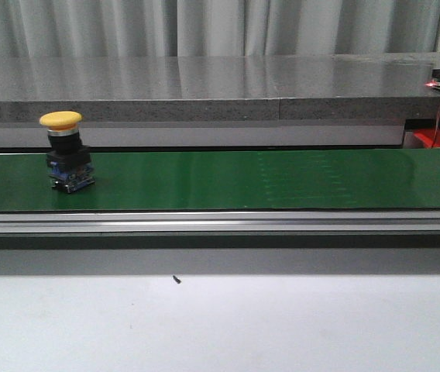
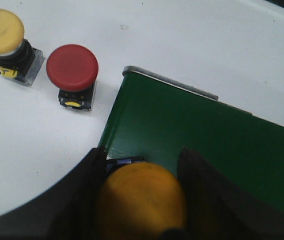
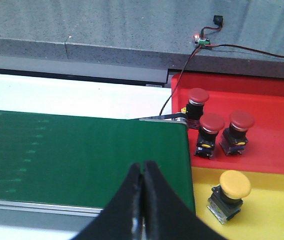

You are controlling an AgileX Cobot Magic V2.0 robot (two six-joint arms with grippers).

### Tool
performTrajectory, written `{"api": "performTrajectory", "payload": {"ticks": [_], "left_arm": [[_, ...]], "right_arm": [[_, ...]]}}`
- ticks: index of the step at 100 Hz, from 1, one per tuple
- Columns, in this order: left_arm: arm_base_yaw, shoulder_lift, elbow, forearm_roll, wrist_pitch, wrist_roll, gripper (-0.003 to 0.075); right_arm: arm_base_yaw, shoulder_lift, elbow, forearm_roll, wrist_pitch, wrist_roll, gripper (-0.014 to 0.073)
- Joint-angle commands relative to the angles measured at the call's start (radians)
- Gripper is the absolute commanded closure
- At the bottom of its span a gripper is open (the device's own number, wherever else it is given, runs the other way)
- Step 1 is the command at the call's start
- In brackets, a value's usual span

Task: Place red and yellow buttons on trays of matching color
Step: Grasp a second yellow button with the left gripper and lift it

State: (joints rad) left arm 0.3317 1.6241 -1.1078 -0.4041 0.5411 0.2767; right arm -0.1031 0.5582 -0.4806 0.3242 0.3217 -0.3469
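Yellow mushroom-head button [image 1: 65, 149] sitting upright near the green conveyor belt's [image 1: 266, 180] left end.
Left gripper [image 2: 142, 200] is pinching another yellow button (belt edge just beside); right gripper's [image 3: 143, 200] fingers are pressing together, empty.

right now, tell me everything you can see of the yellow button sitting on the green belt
The yellow button stands upright near the left end of the green conveyor belt. It has a broad, domed yellow mushroom cap, a silvery collar under it, a black body, and a bluish contact block at its base resting on the belt. In the left wrist view the cap between the left gripper fingers belongs to another yellow button, which they are holding. Nothing but the belt touches this one.
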Motion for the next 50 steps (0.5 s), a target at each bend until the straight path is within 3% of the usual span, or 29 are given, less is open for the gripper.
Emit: {"api": "performTrajectory", "payload": {"ticks": [1, 10, 15, 32, 50], "left_arm": [[-0.008, -0.048, -0.007, -0.021, -0.064, 0.003, 0.0532], [-0.008, -0.046, 0.003, -0.019, -0.064, 0.003, 0.0512], [-0.008, -0.046, 0.004, -0.019, -0.057, 0.016, 0.0463], [-0.013, -0.046, 0.004, -0.027, -0.037, 0.056, 0.0184], [-0.013, -0.078, 0.004, -0.029, -0.033, 0.056, 0.0171]], "right_arm": [[-0.001, -0.001, -0.025, 0.011, -0.073, -0.010, 0.0715], [-0.001, -0.001, -0.025, 0.011, -0.073, -0.010, 0.0715], [-0.001, -0.001, -0.025, 0.011, -0.073, -0.010, 0.0715], [-0.001, -0.001, -0.025, 0.011, -0.073, -0.010, 0.0715], [-0.001, -0.001, -0.025, 0.011, -0.073, -0.010, 0.0715]]}}
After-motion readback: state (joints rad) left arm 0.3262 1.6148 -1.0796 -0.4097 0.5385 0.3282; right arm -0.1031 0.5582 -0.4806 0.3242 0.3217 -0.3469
